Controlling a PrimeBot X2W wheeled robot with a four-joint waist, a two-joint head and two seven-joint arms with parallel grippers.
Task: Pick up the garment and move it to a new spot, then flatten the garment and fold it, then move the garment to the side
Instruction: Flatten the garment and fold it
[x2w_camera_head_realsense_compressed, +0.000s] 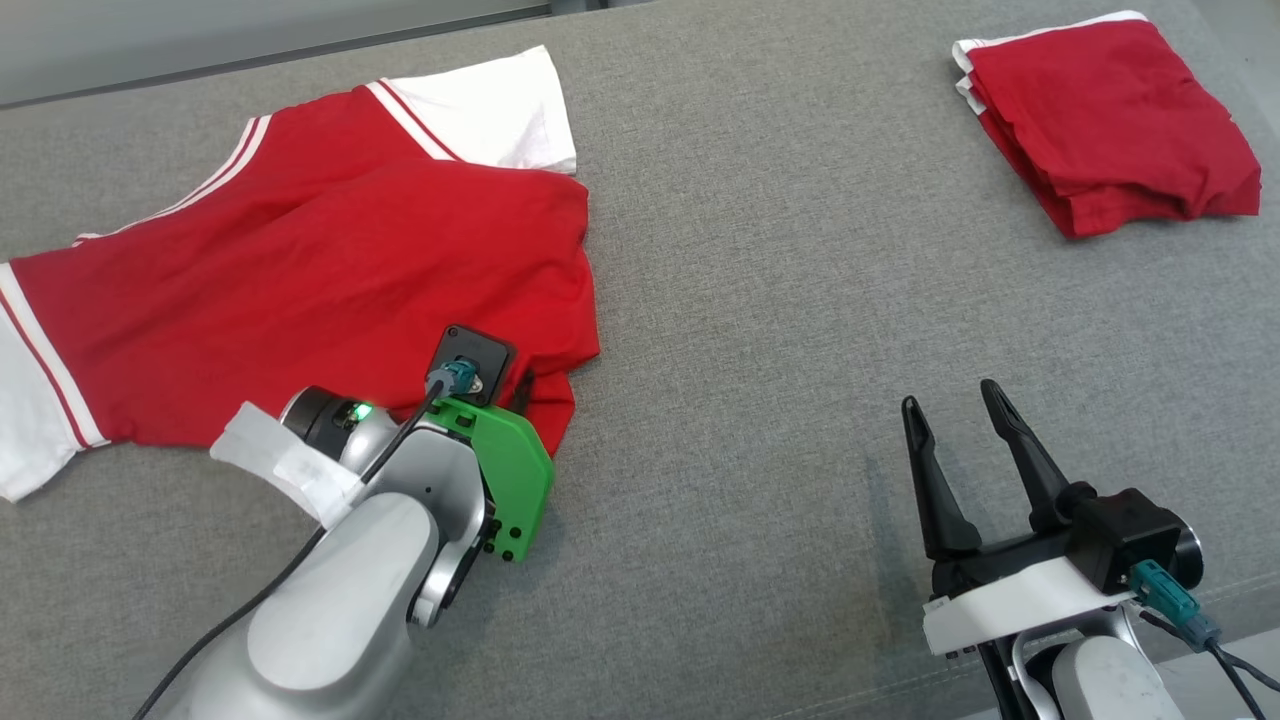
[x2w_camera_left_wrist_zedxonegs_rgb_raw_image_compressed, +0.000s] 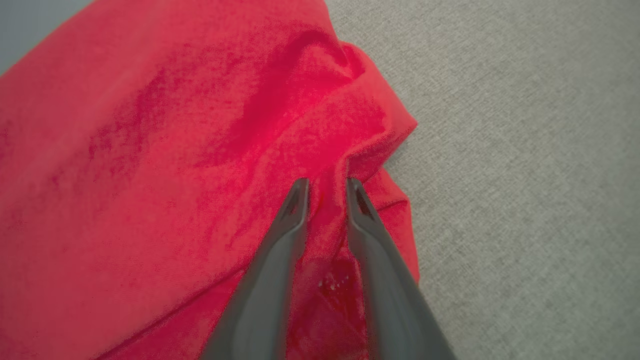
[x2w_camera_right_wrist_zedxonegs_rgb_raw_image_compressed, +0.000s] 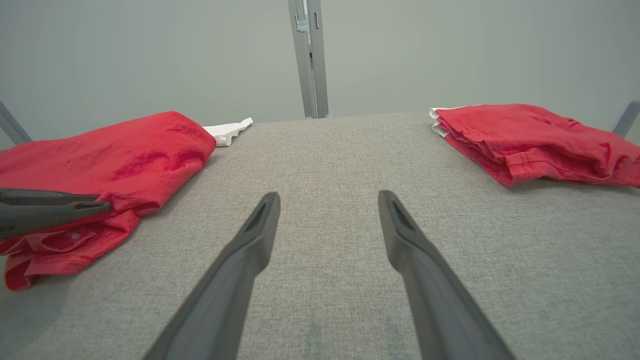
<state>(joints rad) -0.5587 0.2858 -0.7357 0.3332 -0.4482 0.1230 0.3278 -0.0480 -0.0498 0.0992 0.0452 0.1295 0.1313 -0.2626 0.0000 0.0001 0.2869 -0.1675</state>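
Risk check, big to small:

- Table (x2w_camera_head_realsense_compressed: 760, 250): grey cloth top with plenty of bare room in the middle. The textured surface will probably drag on the fabric, so a low pull would likely bunch the shirt rather than carry it.
- Shirt (x2w_camera_head_realsense_compressed: 300, 260): red with white sleeves, far left on the table, spread loosely and rumpled. The right hem corner is doubled under. Lifted from one point it will probably hang, swing and land creased, which makes flattening harder.
- Pile (x2w_camera_head_realsense_compressed: 1110, 130): a folded red garment, far right, well apart from the shirt. If the shirt is carried too far right, a trailing sleeve could clip it.
- Left gripper (x2w_camera_left_wrist_zedxonegs_rgb_raw_image_compressed: 326, 187): down on the shirt's near right corner, jaws standing narrow with a ridge of red cloth between the tips. I can't tell whether it's really clamped. The bite looks shallow, so the likely failures are:
  - the ridge slips out on lift;
  - it takes only the top layer and the tucked layer peels away;
  - the tips catch the table cover too.
- Right gripper (x2w_camera_head_realsense_compressed: 950, 400): near right, over bare table, fingers spread with nothing in them. It isn't supporting the shirt, so the left grip takes the whole load.
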